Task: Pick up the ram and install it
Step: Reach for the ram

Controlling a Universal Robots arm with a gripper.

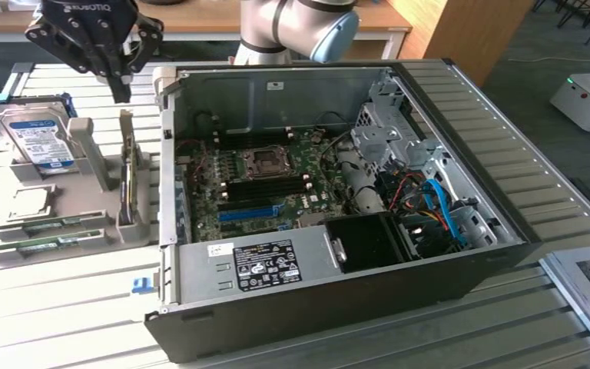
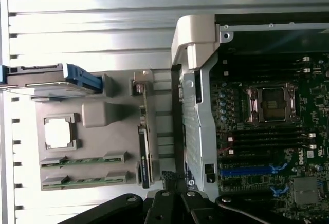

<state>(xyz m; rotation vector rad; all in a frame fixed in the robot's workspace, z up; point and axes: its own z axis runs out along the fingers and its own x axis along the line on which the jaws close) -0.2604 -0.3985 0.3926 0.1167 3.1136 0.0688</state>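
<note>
a pale slatted metal desk (image 1: pixel 59 307) carries everything. on it lies a big black computer case (image 1: pixel 326 315) on its side with the panel off, so the inside faces up. the pale robot arm (image 1: pixel 295 23) comes in from behind the case. inside the case a green motherboard (image 1: pixel 223 204) lies flat, with a silver power supply (image 1: pixel 264 265) along the near edge and a metal cpu socket (image 1: pixel 266 159) near the board's middle. a blue slot (image 1: pixel 246 213) runs just below the socket.

just beside the case, on the exterior view's left, sits a grey holder (image 1: pixel 95 150) with several parts in it. a silver-and-blue hard drive (image 1: pixel 41 138) stands on edge at its far end. a wide expansion card (image 1: pixel 126 181) stands upright on the side closest to the case.

the black fingers (image 1: pixel 120 88) hang above the holder's far end, between the hard drive and the corner of the case. they are pressed together to a point and have nothing in them. in the wrist view they show dark at the frame's edge (image 2: pixel 172 183).

the ram is in the holder's near corner: one ram stick (image 1: pixel 54 225) and a second ram stick (image 1: pixel 49 246) lie flat and parallel, side by side, well apart from the fingers. a square processor chip (image 1: pixel 31 201) lies just beyond them.
</note>
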